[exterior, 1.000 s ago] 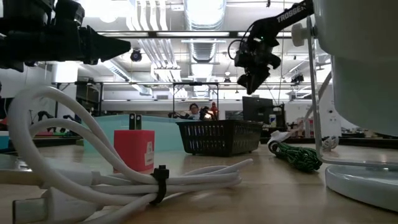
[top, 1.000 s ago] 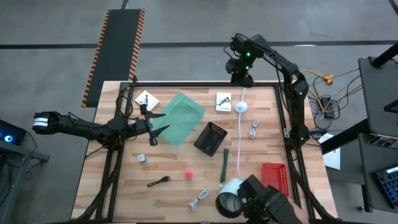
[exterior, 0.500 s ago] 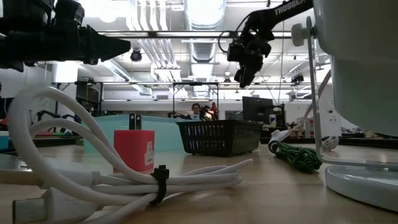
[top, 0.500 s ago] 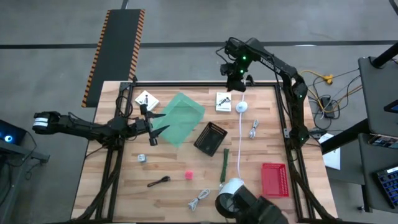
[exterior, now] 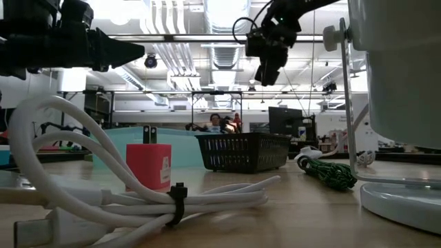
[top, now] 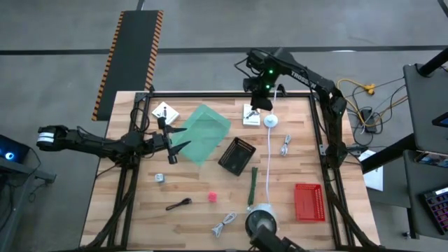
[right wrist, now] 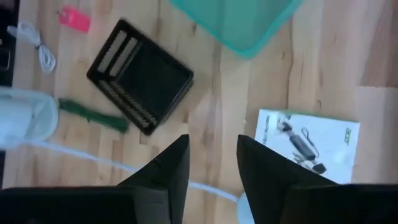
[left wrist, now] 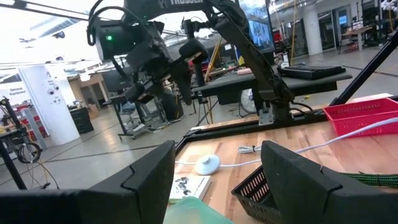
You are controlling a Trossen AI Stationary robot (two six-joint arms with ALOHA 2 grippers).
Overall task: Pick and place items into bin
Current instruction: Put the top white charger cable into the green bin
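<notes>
Green bin (top: 205, 134) sits left of table centre, nothing visible in it. Black basket (top: 236, 155) just at its 4 o'clock, looks empty; red basket (top: 309, 201) at table's 4 o'clock. Items lie loose on the table: white card (top: 251, 115) at 12, pink charger (top: 212, 197) at 6. Right gripper (top: 257, 101) hangs over the card, fingers parted, holding nothing. Left gripper (top: 179, 138) hovers level at bin's 9 o'clock edge, fingers apart, empty.
</notes>
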